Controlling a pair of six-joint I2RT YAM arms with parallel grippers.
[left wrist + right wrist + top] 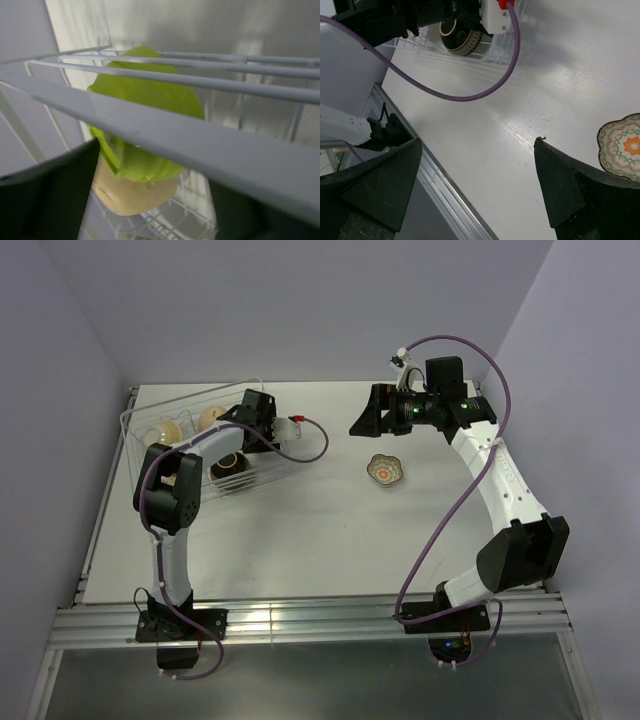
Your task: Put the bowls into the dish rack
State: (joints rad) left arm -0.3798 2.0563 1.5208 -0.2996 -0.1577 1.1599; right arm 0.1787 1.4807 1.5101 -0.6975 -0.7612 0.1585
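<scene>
The dish rack stands at the back left. It holds a tan-orange bowl, a pale bowl and a dark brown bowl, which also shows in the right wrist view. My left gripper reaches into the rack. In the left wrist view it is open. The lime-green bowl stands on edge just beyond the jaws, against the tan-orange bowl. The scalloped patterned bowl sits on the table. My right gripper is open and empty above the table.
Rack rim wires cross close in front of the left wrist camera. A purple cable hangs from the left wrist over the table. The table's metal edge rail shows below the right gripper. Walls enclose the table on the left, back and right.
</scene>
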